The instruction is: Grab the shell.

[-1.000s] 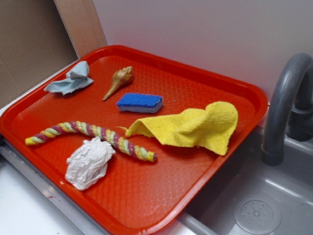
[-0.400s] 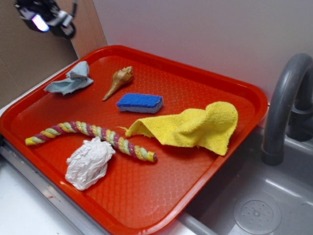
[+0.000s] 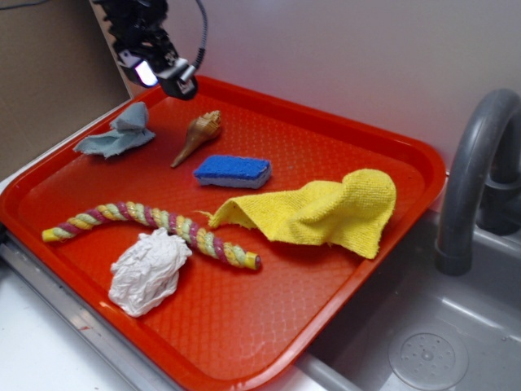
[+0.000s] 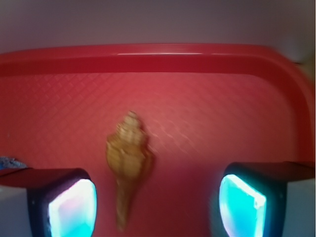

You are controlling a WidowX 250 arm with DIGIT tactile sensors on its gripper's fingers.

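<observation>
Nearest the exterior camera: crumpled white paper wad [image 3: 148, 270] at the front of the red tray [image 3: 342, 309], touching or just beside a striped twisted rope [image 3: 151, 221]. Further in, yellow cloth [image 3: 321, 210] to the right, blue sponge [image 3: 233, 171] mid-tray. Just behind the sponge, lying flat on the tray floor toward the back-left: the shell [image 3: 198, 135]. Beside it to the left, a grey-blue rag [image 3: 116, 133]. Farthest back, hanging above the tray's rear-left rim: the gripper [image 3: 163, 75], empty, touching nothing.

Seen from the wrist: jaws spread wide, glowing pads [image 4: 71, 207] low at either side, nothing between them but tray floor and the shell [image 4: 127, 163]. Shell below and slightly forward of the gripper [image 4: 157, 205], left of the midline between the pads, closer to the left one. Long axis running roughly straight away from the wrist camera, so across the closing line: bulbous ridged end toward the back rim, long point trailing toward the camera. Favourable, judging by this, for closing on the flanks once shifted a little left and lowered.

Golden-tan, spiral, ribbed at the fat end, narrowing to a thin spike; hard and likely slippery, so best gripped at the bulb.
</observation>
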